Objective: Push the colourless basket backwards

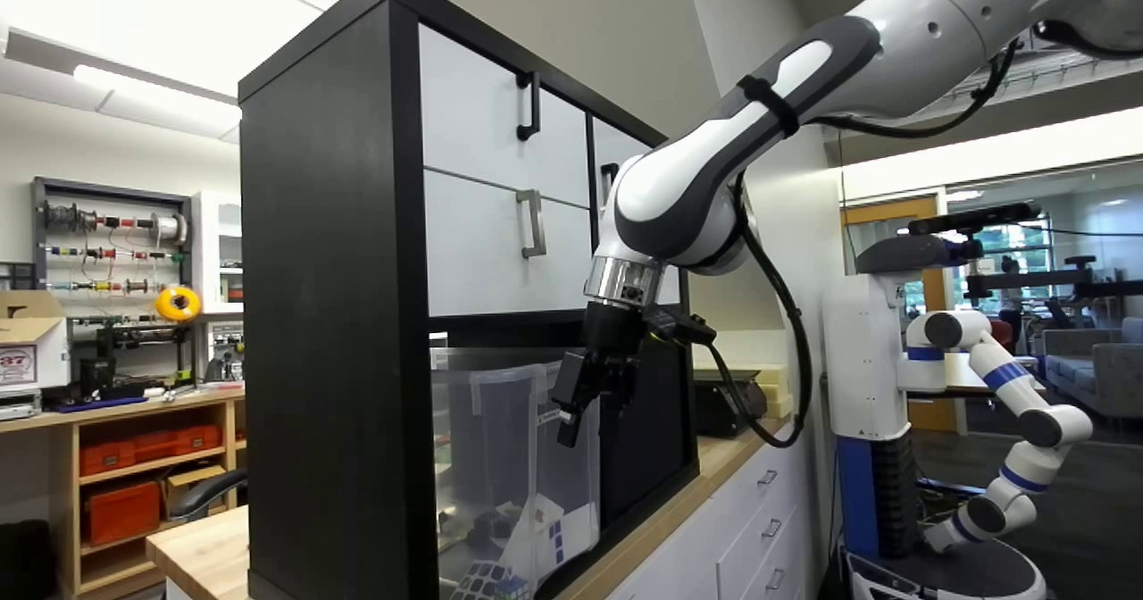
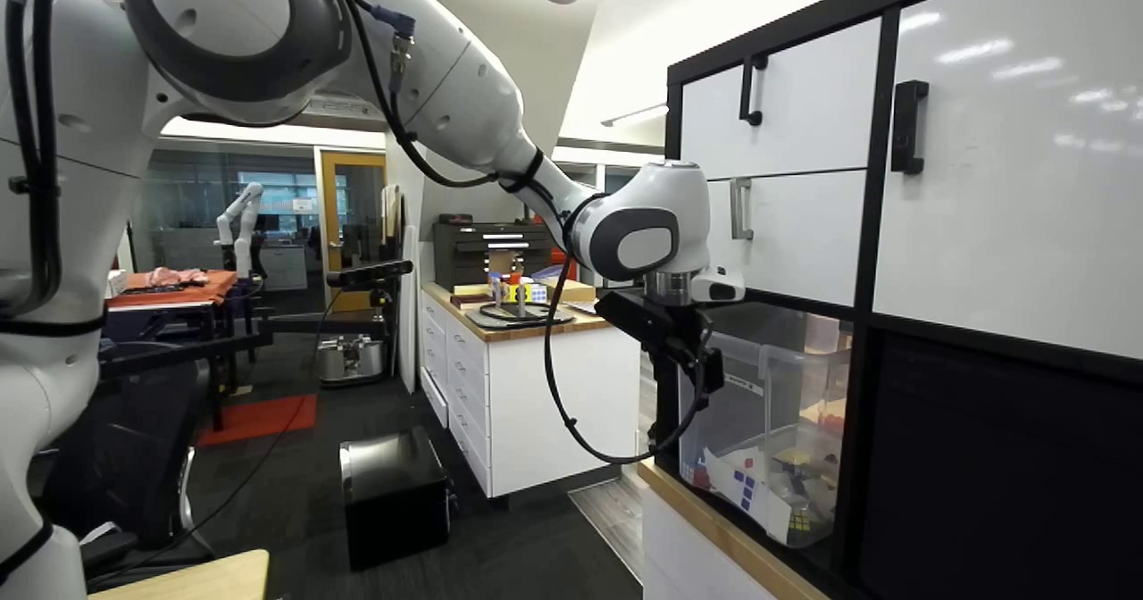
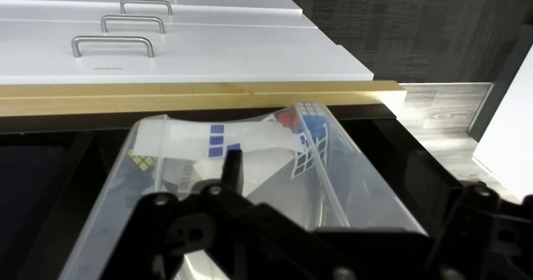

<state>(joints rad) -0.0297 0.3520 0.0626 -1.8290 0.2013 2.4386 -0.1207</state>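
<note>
A: ok so where's the clear basket (image 1: 491, 430) right now?

B: sitting in the bottom opening of the black cabinet (image 1: 321, 314), right under the white drawers (image 1: 487, 256). whole cabinet's up on a wooden counter (image 3: 187, 98). you can see a white thing (image 3: 187, 140) with blue squares through the basket wall.

A: nice, and the end effector (image 1: 592, 412)?

B: pointing down, in front of the basket's upper part in both exterior views. fingers (image 3: 234, 169) are spread apart in the wrist view, so it's released. can't tell if it's touching the basket tho.
</note>
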